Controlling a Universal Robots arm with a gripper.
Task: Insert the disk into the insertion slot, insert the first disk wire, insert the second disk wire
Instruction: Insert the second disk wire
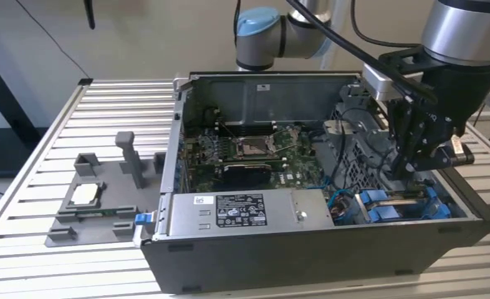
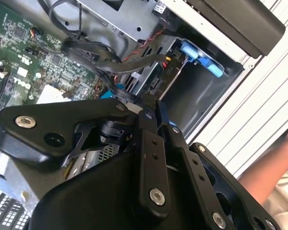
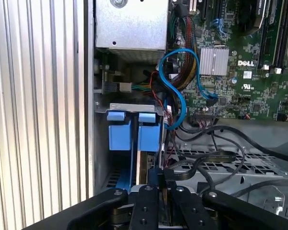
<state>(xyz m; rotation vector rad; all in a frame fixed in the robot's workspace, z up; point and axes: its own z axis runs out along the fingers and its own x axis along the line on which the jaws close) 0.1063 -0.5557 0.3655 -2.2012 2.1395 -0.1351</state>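
Tool (image 1: 409, 169) is down inside the open PC case (image 1: 312, 255), near corner at the exterior view's right. Black metal fingers (image 2: 146, 143) look drawn together, tips right at a flat black wire (image 3: 206, 160); can't tell if it's actually pinched. Disk (image 3: 144, 165) sits edge-on in the insertion slot (image 3: 134, 107), a dark perforated-metal bay w/ 2 glossy blue plastic tabs (image 3: 120, 136) just beside the tool tips. A thin blue cable (image 3: 182, 96) loops beside the green motherboard (image 3: 240, 72) and its ribbed silver heatsink (image 3: 214, 61). On the case's near side: boxy silver power supply (image 1: 237, 215), white label. Case rests on a ribbed aluminium worktop (image 1: 103, 112). At the exterior view's left, a grey moulded fixture (image 1: 103, 205) holds 1 square chip (image 1: 85, 194).
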